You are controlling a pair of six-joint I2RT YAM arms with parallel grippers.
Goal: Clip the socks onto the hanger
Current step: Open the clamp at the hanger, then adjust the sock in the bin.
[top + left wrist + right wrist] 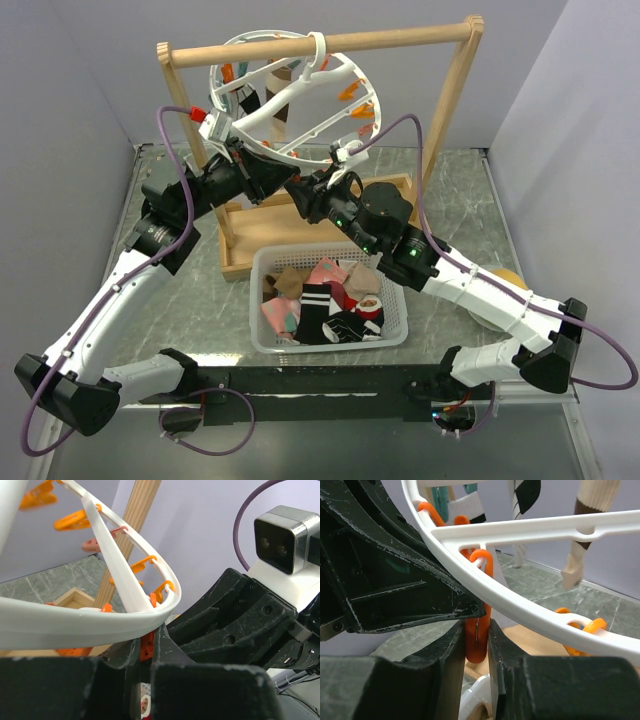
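The hanger (75, 625) hangs tilted by its hook from the wooden frame (410, 34) at the bench's far edge, and both pincers meet at its near rim. The right gripper (477, 630) is opening around an orange peg (481, 567). The left gripper (147, 642) looks drawn tight about an orange peg too, seemingly the same one. A pale scrap shows deep between the left fingers, too little to call a sock. The likeliest trouble is the peg slipping from the narrow left-hand pinch, since the ring swings freely and any push would tip it away. With both arms crowded onto one spot, they could also knock each other or lift the hook off the bar. By count there are two arms, one hanger and one white basket (330, 345) at the bench's near middle. At least three socks (582, 525) are already pegged up. Those heaped in the basket overlap too much to count.
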